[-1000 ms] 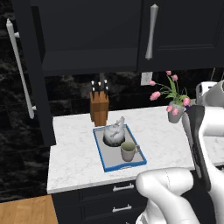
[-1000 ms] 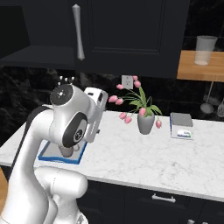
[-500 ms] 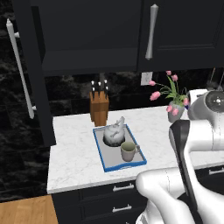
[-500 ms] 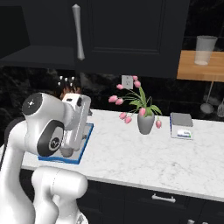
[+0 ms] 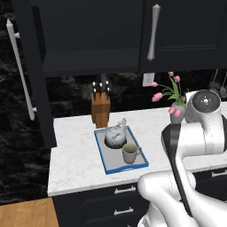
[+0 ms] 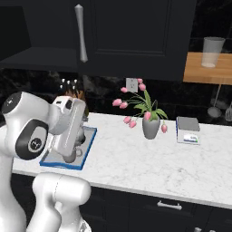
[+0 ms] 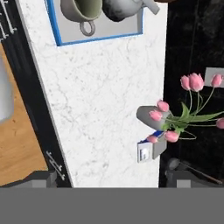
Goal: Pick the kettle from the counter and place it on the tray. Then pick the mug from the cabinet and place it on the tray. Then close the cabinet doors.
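Observation:
The kettle (image 5: 115, 135) and the mug (image 5: 130, 153) both stand on the blue-rimmed tray (image 5: 104, 166) on the counter (image 5: 75, 155). In the hand view the mug (image 7: 81, 9) and kettle (image 7: 124, 8) sit at the top edge on the tray (image 7: 100, 38). My gripper (image 7: 111, 178) is open with nothing between its fingertips (image 7: 43, 177), well away from the tray over the counter (image 7: 96, 109). The cabinet (image 5: 88, 35) has its left door (image 5: 26, 75) swung open and its right door (image 5: 181, 31) shut.
A knife block (image 5: 101, 108) stands behind the tray. A grey vase of pink tulips (image 5: 177, 106) and a small scale (image 6: 188, 130) sit to the right. A glass (image 6: 212, 45) rests on a wooden shelf. Dark drawers (image 5: 119, 204) run below the counter.
The arm has swung: its elbow moved left in both base views. Kettle, mug, tray and the doors have not moved. The gripper stays open.

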Controlling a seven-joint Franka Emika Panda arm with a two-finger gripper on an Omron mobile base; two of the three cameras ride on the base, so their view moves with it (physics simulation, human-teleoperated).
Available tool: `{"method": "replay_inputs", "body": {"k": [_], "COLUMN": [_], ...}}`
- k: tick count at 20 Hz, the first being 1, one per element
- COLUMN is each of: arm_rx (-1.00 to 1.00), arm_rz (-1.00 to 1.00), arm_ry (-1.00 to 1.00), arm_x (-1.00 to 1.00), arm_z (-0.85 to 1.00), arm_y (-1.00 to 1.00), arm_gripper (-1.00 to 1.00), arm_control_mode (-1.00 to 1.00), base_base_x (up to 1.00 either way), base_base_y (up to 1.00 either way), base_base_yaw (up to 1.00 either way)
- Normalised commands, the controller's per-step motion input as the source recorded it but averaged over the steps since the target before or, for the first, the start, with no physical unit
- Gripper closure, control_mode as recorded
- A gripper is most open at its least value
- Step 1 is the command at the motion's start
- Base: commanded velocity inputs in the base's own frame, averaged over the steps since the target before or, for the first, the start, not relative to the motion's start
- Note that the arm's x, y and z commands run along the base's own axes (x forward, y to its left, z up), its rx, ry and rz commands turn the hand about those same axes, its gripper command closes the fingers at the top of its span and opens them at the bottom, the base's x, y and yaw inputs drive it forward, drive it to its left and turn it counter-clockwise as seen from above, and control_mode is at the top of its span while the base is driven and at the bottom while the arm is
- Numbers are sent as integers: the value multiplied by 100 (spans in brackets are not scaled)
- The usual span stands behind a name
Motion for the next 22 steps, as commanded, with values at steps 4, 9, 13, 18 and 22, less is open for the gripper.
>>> {"method": "replay_inputs", "body": {"k": [4, 9, 13, 18, 22], "arm_rx": [-11, -15, -19, -22, -23], "arm_rz": [-30, -28, -21, -20, -15], "arm_ry": [0, 1, 7, 1, 0], "arm_x": [-27, -22, -15, -21, -19], "arm_z": [0, 0, 0, 9, 25], "arm_y": [36, 24, 22, 30, 45], "arm_gripper": [-100, -100, -100, -100, -100], "arm_control_mode": [-100, -100, -100, -100, -100], "base_base_x": [0, 0, 0, 0, 0], "base_base_y": [0, 0, 0, 0, 0], "base_base_yaw": [0, 0, 0, 0, 0]}}
